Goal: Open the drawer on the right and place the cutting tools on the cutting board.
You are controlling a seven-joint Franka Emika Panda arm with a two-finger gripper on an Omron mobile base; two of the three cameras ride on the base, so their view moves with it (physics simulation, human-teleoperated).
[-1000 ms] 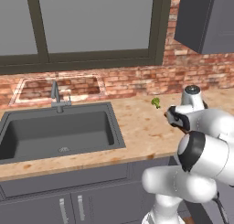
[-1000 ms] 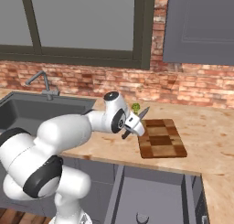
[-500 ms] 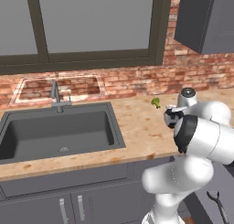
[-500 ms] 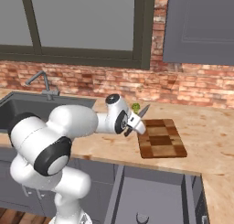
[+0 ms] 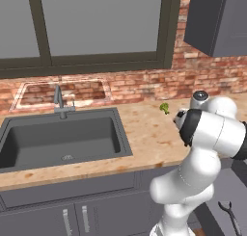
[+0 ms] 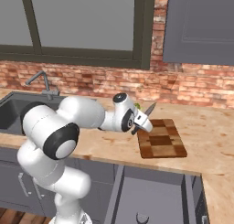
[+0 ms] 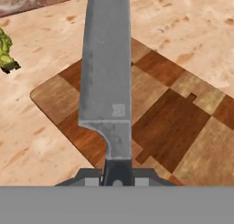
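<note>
The cutting board (image 6: 162, 138) lies flat on the counter (image 6: 210, 136) near its front edge, with bare counter to its right and behind it. The drawer (image 6: 151, 198) stands pulled out below the board, and a peeler-like tool (image 5: 231, 216) lies inside it. The gripper (image 6: 142, 122) is clamped narrowly on a knife (image 7: 106, 72), whose blade points up and away over the board's left part. A broccoli floret (image 7: 6, 51) sits just beyond the board's far left corner. The arm reaches rightward, elbow bent, its hand above the board's left edge.

Arm stretched forward, tool (image 6: 140, 125) closed, tilted downward.
</note>
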